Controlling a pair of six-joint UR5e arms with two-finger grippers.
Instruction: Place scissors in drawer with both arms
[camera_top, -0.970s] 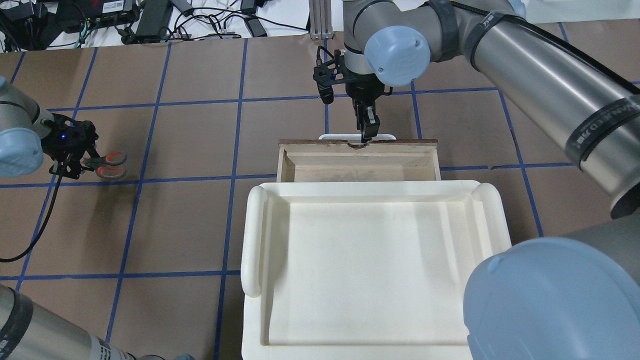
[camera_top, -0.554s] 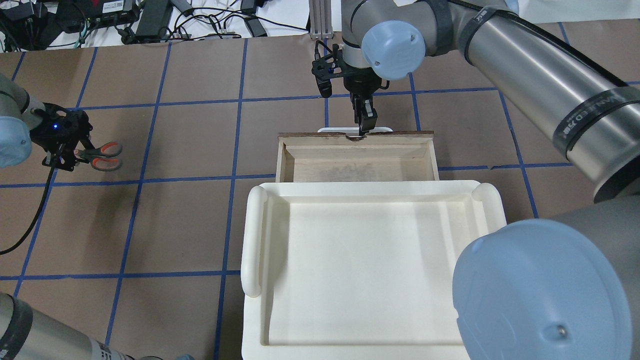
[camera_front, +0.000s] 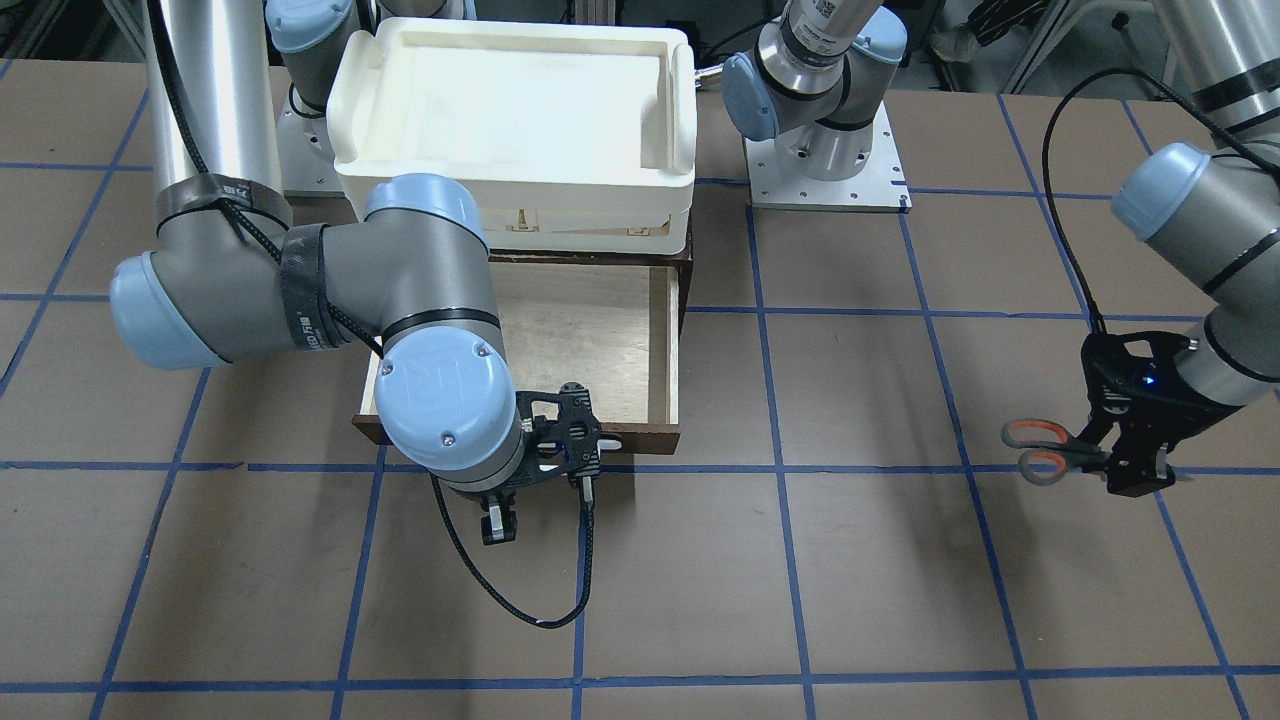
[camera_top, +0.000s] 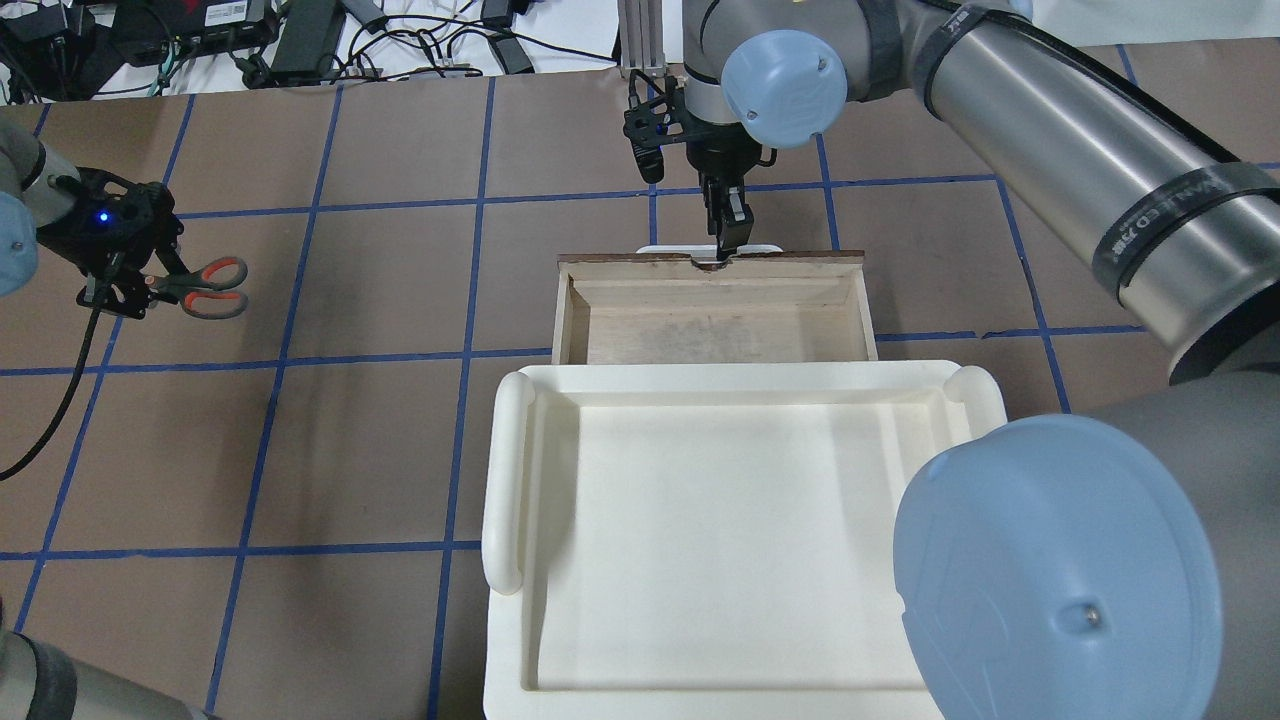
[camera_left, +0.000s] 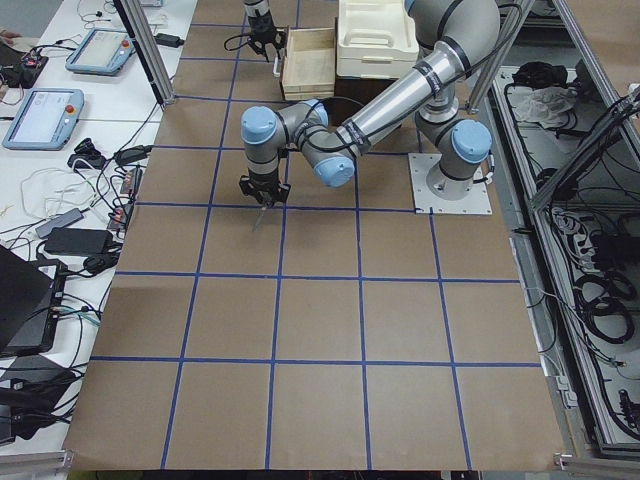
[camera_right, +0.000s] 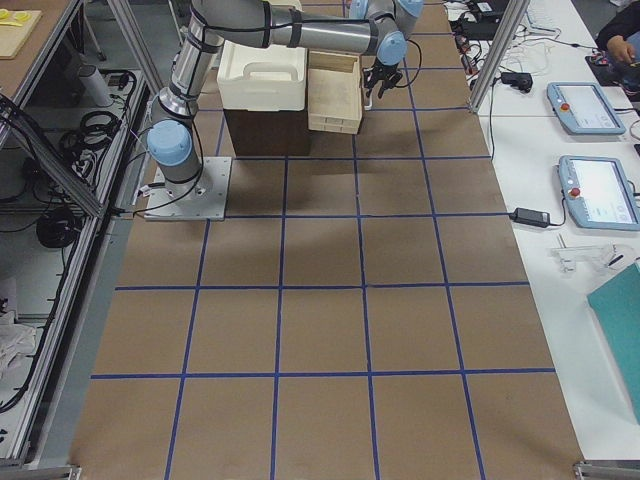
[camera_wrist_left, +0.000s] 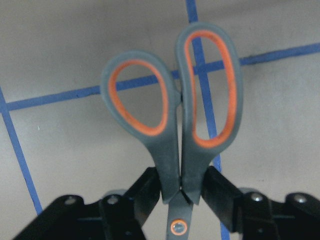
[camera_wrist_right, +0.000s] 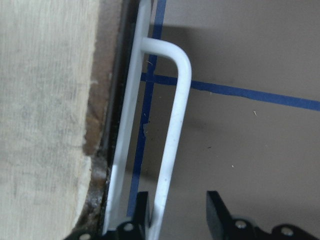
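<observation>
Scissors (camera_top: 205, 287) crosswise, loops toward drawer (camera_top: 566, 312), pinched by left end effector (camera_top: 150, 286); right end effector (camera_top: 728, 250) spread.

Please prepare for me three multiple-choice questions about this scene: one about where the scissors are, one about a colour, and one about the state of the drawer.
1. Where are the scissors?
A. on the floor
B. held by the left gripper, away from the drawer
C. inside the drawer

2. What colour lines the inside of the scissors' loops?
A. green
B. yellow
C. orange

3. The drawer is:
A. open and empty
B. shut
C. open with a tool inside

Answers:
1 B, the left wrist view shows the fingers clamped on the shanks.
2 C, orange rims show inside both loops.
3 A, the overhead view shows its bare plywood floor.
</observation>
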